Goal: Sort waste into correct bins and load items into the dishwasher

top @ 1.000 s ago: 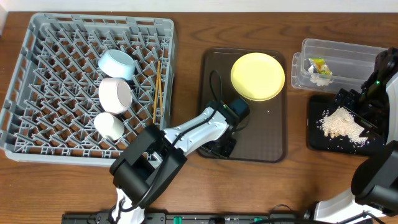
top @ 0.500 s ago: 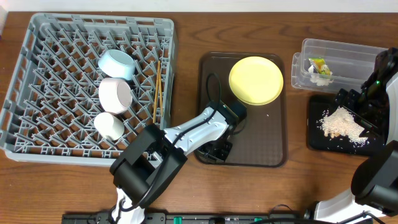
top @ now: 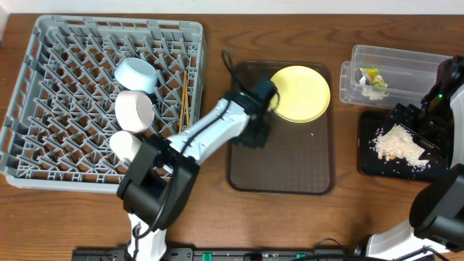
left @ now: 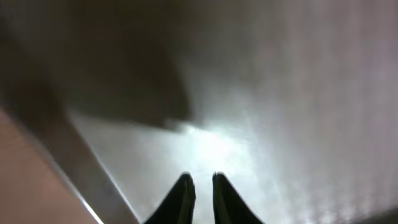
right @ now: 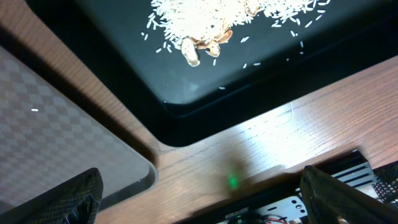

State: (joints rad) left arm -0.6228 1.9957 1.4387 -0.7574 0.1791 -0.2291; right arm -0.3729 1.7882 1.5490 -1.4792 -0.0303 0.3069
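Observation:
The yellow plate (top: 299, 93) lies at the far right of the dark brown serving tray (top: 290, 159). My left gripper (top: 251, 134) hangs over the tray's left part, just left of the plate. In the left wrist view its fingers (left: 200, 177) are nearly together and empty above the tray floor. The grey dish rack (top: 65, 43) holds the light blue bowl (top: 136, 74), white bowl (top: 135, 110), white cup (top: 127, 145) and chopsticks (top: 185, 105). My right gripper (top: 415, 119) is wide open (right: 205, 186) over the black tray (top: 370, 163), which holds rice crumbs (top: 397, 143).
The clear tub (top: 406, 61) at the far right holds the yellow-green wrapper (top: 372, 75) and white paper bits (top: 373, 90). In the right wrist view the black tray's corner (right: 186, 106), the crumbs (right: 211, 18) and the brown tray's corner (right: 56, 124) show.
My left arm has swung away from the tray's front toward its far left, beside the plate. The brown tray and plate have shifted slightly. The right arm has not moved.

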